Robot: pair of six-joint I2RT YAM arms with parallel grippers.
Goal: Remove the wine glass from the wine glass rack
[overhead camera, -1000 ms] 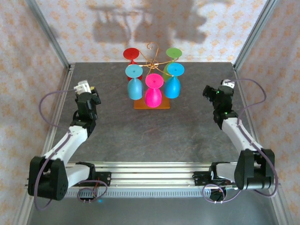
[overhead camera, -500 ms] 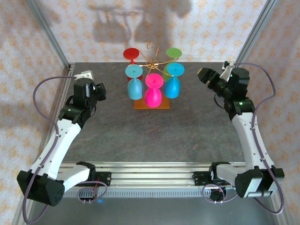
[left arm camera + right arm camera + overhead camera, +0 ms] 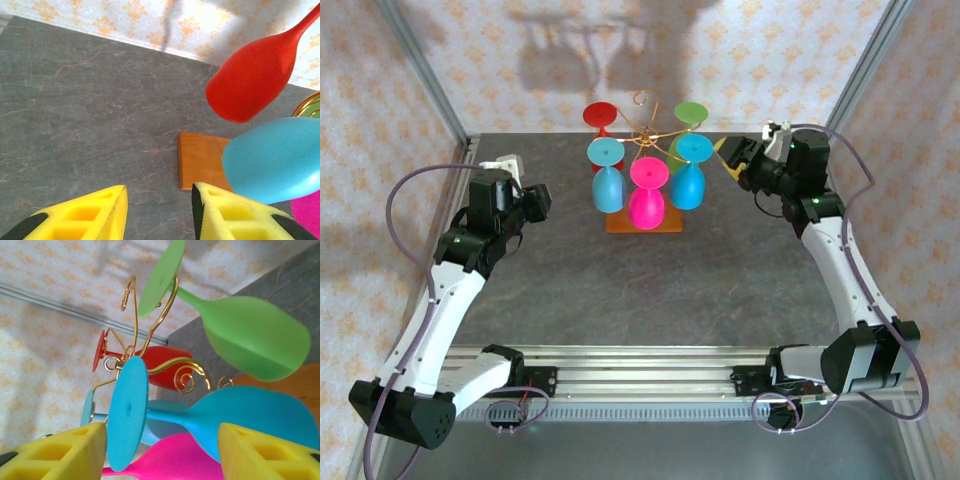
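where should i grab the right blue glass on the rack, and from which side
Probably the foot of the right blue glass, from its right. It hangs upside down, foot hooked in the rack, so the foot is at the top. The pink glass crowds its left and the green glass sits behind; the right side is open, facing the right gripper.

You're working in a robot test cell dressed up like a home, not a real room. The walls [image 3: 520, 80] are flat panels papered in a pale floral print, held by bare aluminium posts [image 3: 425, 75] at the corners. The tabletop [image 3: 650, 280] is a dark stone-look sheet, and two arms [image 3: 445, 300] trailing loose cables [image 3: 390, 215] are bolted to a metal rail [image 3: 650, 362] along its near edge.
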